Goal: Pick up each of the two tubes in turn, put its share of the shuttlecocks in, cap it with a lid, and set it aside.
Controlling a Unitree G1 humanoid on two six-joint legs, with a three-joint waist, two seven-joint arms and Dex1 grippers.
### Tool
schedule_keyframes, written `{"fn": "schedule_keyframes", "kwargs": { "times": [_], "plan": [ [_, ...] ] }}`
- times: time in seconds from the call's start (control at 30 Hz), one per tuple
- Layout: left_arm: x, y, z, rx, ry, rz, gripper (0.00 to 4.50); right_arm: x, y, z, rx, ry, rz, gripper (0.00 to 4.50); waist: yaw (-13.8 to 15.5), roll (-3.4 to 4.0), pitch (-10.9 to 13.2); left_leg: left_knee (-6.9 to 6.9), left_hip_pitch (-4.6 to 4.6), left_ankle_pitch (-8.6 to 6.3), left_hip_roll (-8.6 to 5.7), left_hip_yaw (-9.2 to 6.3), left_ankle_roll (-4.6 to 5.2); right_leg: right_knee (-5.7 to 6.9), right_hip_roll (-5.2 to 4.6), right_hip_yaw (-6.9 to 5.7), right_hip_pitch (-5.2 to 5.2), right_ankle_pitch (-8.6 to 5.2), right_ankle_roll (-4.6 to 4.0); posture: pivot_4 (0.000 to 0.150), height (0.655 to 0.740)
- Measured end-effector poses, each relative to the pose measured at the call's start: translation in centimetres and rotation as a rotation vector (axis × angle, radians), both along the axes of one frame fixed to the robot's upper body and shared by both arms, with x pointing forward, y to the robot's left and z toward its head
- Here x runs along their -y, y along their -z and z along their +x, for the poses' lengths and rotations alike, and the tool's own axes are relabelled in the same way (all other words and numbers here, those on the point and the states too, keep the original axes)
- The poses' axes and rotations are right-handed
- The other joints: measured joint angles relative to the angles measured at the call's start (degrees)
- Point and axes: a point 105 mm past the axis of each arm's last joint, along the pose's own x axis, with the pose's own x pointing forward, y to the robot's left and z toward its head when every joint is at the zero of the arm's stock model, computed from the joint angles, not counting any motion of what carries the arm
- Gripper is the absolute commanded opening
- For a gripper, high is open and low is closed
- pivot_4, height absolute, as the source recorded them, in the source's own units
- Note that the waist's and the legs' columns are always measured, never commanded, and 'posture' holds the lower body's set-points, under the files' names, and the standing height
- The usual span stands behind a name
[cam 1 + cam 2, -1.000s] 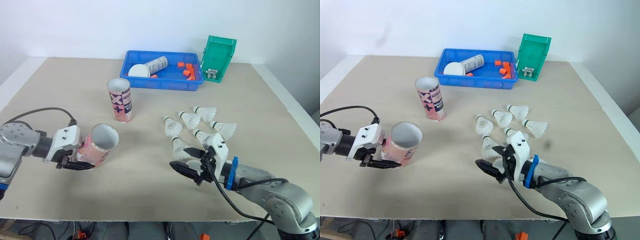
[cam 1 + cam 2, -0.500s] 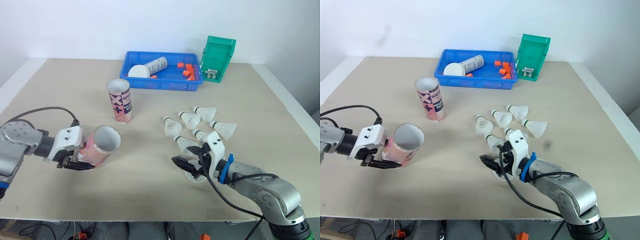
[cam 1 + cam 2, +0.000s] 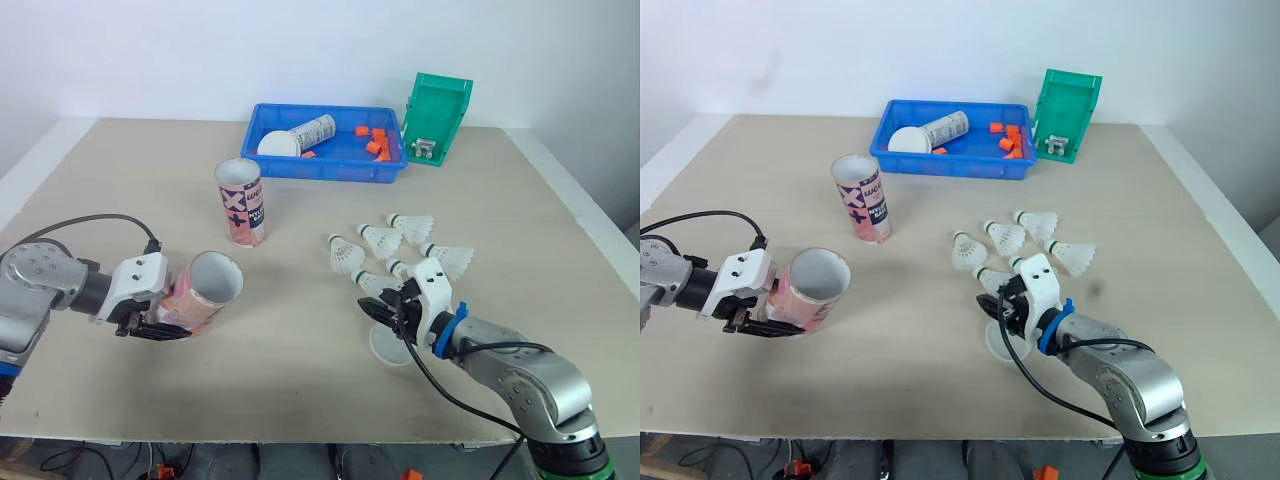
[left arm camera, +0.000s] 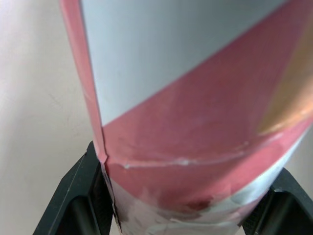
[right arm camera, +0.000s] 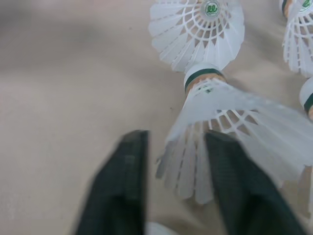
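My left gripper (image 3: 148, 316) is shut on a pink and white tube (image 3: 203, 290), held tilted low over the table with its open mouth facing right. A second tube (image 3: 241, 200) stands upright behind it. Several white shuttlecocks (image 3: 381, 240) lie in a cluster right of centre. My right gripper (image 3: 386, 312) sits at the near edge of the cluster. Its black fingers (image 5: 124, 191) have drawn in on the feather skirt of the nearest shuttlecock (image 5: 208, 132), whose cork points away from the gripper.
A blue tray (image 3: 325, 170) at the back holds a lying tube (image 3: 312, 130), a white lid (image 3: 277, 143) and orange pieces. A green bin (image 3: 437, 115) stands to its right. A white round piece (image 3: 388, 346) lies on the table under my right gripper.
My right gripper has slid forward onto the nearest shuttlecock and its fingers have closed in from wide apart. The left gripper and its tube have barely moved.
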Motion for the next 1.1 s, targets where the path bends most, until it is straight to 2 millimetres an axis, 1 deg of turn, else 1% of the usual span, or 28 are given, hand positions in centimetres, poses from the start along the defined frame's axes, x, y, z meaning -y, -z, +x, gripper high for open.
{"fn": "schedule_keyframes", "kwargs": {
  "times": [0.03,0.17,0.3,0.37,0.43,0.47,0.5,0.53,0.6,0.63,0.67,0.73,0.77,0.8,0.83,0.87,0.9,1.0,1.07,1.1],
  "plan": [
    [0.0,0.0,0.0,0.0,0.001,0.0,2.73,0.0,0.0,0.0,0.0,-0.005,0.003,0.05,0.0,0.0,0.0,0.0,0.0,0.0,0.0,0.0,0.0,0.0,0.0,0.0,0.0,0.0,0.0,0.15,0.7037],
    [0.1,0.1,0.0,0.0,0.004,-0.002,2.73,0.0,-0.6,-0.3,0.008,-0.033,0.023,0.05,0.0,0.03,-0.02,0.0,0.0,0.0,0.0,0.0,0.0,0.0,0.0,0.01,0.01,0.0,0.01,0.15,0.7037],
    [0.2,0.2,0.0,0.0,0.009,-0.001,2.73,0.0,-1.8,-1.5,0.015,-0.138,0.022,0.05,0.02,0.08,-0.05,0.0,-0.01,0.0,-0.01,0.0,0.0,0.0,-0.01,0.02,0.01,-0.02,0.02,0.15,0.7037],
    [0.2,0.2,0.0,-0.001,0.009,-0.001,2.73,0.0,-2.9,-2.4,0.034,-0.23,-0.004,0.05,0.03,0.11,-0.07,0.0,0.01,0.0,-0.02,0.0,0.0,0.0,-0.02,0.03,0.02,-0.02,0.03,0.15,0.7037],
    [0.2,0.2,0.1,-0.001,0.01,0.002,2.73,-0.2,-3.8,-2.6,0.055,-0.289,-0.011,0.05,0.03,0.12,-0.08,0.01,0.04,0.0,-0.02,0.0,0.0,0.0,-0.02,0.03,0.03,-0.02,0.02,0.15,0.7037],
    [0.2,0.3,0.2,-0.003,0.009,0.001,2.73,-0.7,-5.8,-2.7,0.105,-0.374,-0.003,0.05,0.03,0.2,-0.07,0.02,0.05,0.0,-0.03,0.02,0.0,0.0,-0.02,0.06,0.02,0.01,0.02,0.15,0.7037],
    [0.2,0.3,0.2,-0.002,0.009,0.001,2.73,-0.8,-6.3,-2.7,0.123,-0.387,-0.002,0.05,0.02,0.25,-0.1,0.02,0.05,0.0,-0.04,0.02,0.01,0.0,-0.02,0.08,0.03,0.02,0.03,0.15,0.7037],
    [0.3,0.4,0.3,-0.003,0.012,0.002,2.73,-1.1,-7.8,-2.7,0.175,-0.435,-0.002,0.05,0.02,0.25,-0.12,0.02,0.09,0.01,-0.04,0.0,0.01,0.0,-0.01,0.07,0.05,0.02,0.03,0.15,0.7037],
    [0.3,0.4,0.4,-0.01,0.014,-0.001,2.73,-2.2,-10.0,-2.7,0.259,-0.552,-0.031,0.05,0.03,0.34,-0.12,0.03,0.08,0.01,-0.06,0.02,0.01,-0.01,-0.03,0.08,0.02,0.02,0.02,0.15,0.7037],
    [0.4,0.4,0.5,-0.011,0.019,-0.002,2.73,-2.5,-10.7,-2.8,0.294,-0.586,-0.044,0.05,0.14,0.33,-0.14,0.03,0.1,0.01,-0.06,-0.01,0.01,-0.02,-0.03,0.06,0.0,0.0,0.02,0.15,0.7037],
    [0.3,0.4,0.5,-0.021,0.024,-0.003,2.73,-3.8,-11.4,-2.3,0.344,-0.675,-0.092,0.05,0.09,0.37,-0.17,0.03,0.19,-0.01,-0.04,0.01,0.0,-0.06,-0.03,0.04,-0.11,-0.02,-0.01,0.15,0.7037],
    [0.4,0.4,0.8,-0.029,0.039,0.008,2.73,-5.6,-12.0,-1.2,0.417,-0.775,-0.161,0.05,0.02,0.57,-0.22,0.03,0.17,-0.01,-0.07,0.07,0.01,-0.07,-0.05,0.08,-0.14,-0.01,-0.02,0.15,0.7037],
    [0.5,0.5,1.0,-0.036,0.044,0.007,2.73,-6.8,-12.2,-0.7,0.455,-0.838,-0.206,0.05,0.07,0.69,-0.25,0.03,0.17,-0.01,-0.08,0.06,0.02,-0.07,-0.05,0.08,-0.14,-0.01,-0.02,0.15,0.7037],
    [0.6,0.5,1.1,-0.037,0.049,0.007,2.73,-7.5,-12.1,-0.5,0.473,-0.873,-0.227,0.05,0.21,0.73,-0.23,0.03,0.15,-0.01,-0.09,0.04,0.02,-0.07,-0.05,0.06,-0.15,-0.02,-0.01,0.15,0.7037],
    [0.7,0.4,1.2,-0.042,0.055,0.003,2.73,-8.7,-12.0,-0.3,0.508,-0.942,-0.267,0.05,0.46,0.78,-0.24,0.03,0.1,0.0,-0.09,0.03,0.03,-0.06,-0.04,0.03,-0.16,-0.05,0.0,0.15,0.7037],
    [0.9,0.4,1.3,-0.042,0.061,0.002,2.73,-9.2,-11.9,-0.3,0.519,-0.97,-0.279,0.05,0.72,0.78,-0.25,0.03,0.08,0.0,-0.09,0.02,0.03,-0.06,-0.04,0.02,-0.15,-0.09,0.01,0.15,0.7037],
    [0.9,0.4,1.3,-0.048,0.066,-0.001,2.73,-10.1,-11.9,-0.1,0.537,-1.011,-0.288,0.05,0.84,0.78,-0.25,0.03,0.06,-0.01,-0.09,0.04,0.03,-0.05,-0.04,0.03,-0.11,-0.12,0.0,0.15,0.7037],
    [1.2,0.1,1.6,-0.036,0.081,0.001,2.73,-12.3,-12.5,0.3,0.594,-1.076,-0.309,0.05,1.5,0.81,-0.26,0.04,-0.14,0.0,-0.09,0.03,0.04,0.02,-0.03,0.03,-0.05,-0.12,0.01,0.15,0.7037],
    [1.4,0.2,1.7,-0.035,0.084,-0.007,2.73,-12.8,-12.5,0.0,0.622,-1.117,-0.328,0.05,1.94,0.8,-0.26,0.04,-0.15,0.0,-0.09,0.01,0.04,0.03,-0.02,0.01,-0.03,-0.15,0.03,0.15,0.7037],
    [1.4,0.2,1.7,-0.036,0.083,-0.008,2.73,-12.9,-12.2,-0.1,0.623,-1.144,-0.351,0.05,1.99,0.8,-0.27,0.06,-0.15,0.0,-0.09,0.02,0.04,0.03,-0.03,0.01,-0.02,-0.15,0.03,0.15,0.7037]
  ]
}}
